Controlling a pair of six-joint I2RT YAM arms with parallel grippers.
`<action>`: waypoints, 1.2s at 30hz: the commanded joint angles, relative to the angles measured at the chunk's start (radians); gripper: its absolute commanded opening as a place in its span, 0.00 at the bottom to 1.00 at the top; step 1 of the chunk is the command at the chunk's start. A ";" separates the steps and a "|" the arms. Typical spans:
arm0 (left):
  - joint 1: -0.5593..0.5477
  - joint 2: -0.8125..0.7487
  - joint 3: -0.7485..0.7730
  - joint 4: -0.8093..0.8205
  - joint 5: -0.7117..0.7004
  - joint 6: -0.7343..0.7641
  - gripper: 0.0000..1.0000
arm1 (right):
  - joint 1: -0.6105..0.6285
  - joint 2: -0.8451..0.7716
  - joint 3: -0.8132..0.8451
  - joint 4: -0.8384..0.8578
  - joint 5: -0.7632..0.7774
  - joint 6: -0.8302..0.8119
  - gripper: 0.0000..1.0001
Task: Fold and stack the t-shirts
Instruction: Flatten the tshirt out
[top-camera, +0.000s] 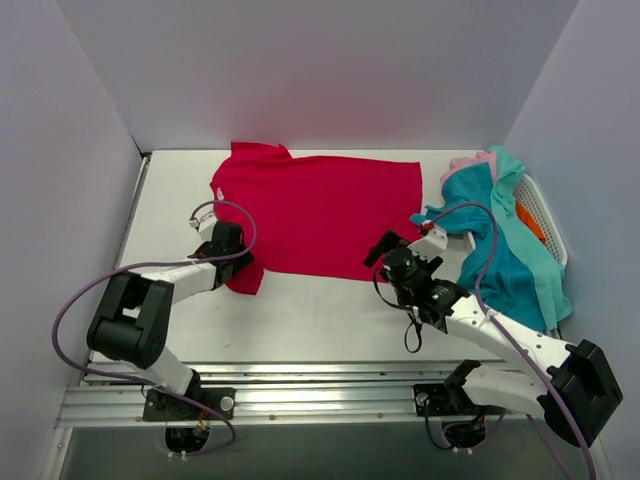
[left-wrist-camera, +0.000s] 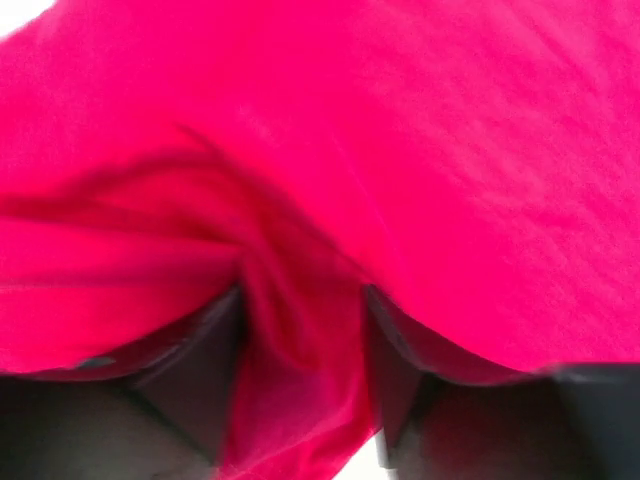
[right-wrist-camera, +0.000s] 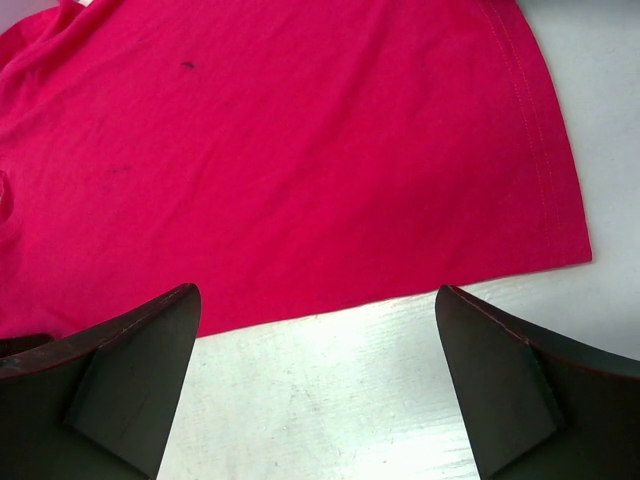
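Red t-shirt (top-camera: 320, 210): spread flat on the table (top-camera: 300, 320), toward its far side, between the two arms. The hem end points right and the sleeves are at the left.
Red t-shirt, near sleeve (top-camera: 243, 277): sticks out toward the arm bases, with the left gripper (top-camera: 236, 262) right on it.
Red t-shirt, marks: the right wrist view shows a small dark fleck (right-wrist-camera: 187, 66) on the cloth. The double-stitched hem (right-wrist-camera: 540, 130) runs along the right edge.
Left gripper, jaws: the left wrist view shows a raised fold of red cloth between the two dark fingers (left-wrist-camera: 205, 370). The fingers stand somewhat apart, and I cannot tell whether they are pinching the fold.
Right gripper (right-wrist-camera: 317, 292): jaws spread wide with nothing between them. It hangs over bare table just short of the shirt's near edge, close to the near right corner.
Teal t-shirts (top-camera: 510, 265): a loose heap at the right edge of the table, draped over the white slotted basket (top-camera: 545, 215) and spilling toward the right arm. One strip reaches toward the red shirt's right side.
Pink t-shirt (top-camera: 470, 162): a small part shows at the far end of that heap.
Basket contents: something orange (top-camera: 530, 222) shows inside, and I cannot identify it.
Cables (top-camera: 70, 310): purple, looping along each arm.
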 joint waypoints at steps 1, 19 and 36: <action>-0.005 0.083 0.013 0.043 0.098 0.002 0.54 | 0.012 0.000 0.041 -0.018 0.055 -0.008 1.00; -0.051 -0.228 -0.057 -0.218 0.046 0.025 0.02 | 0.021 0.037 0.016 -0.006 0.033 0.013 1.00; -0.100 -0.656 -0.203 -0.496 0.057 -0.039 0.94 | 0.084 -0.099 -0.045 -0.153 0.065 0.104 1.00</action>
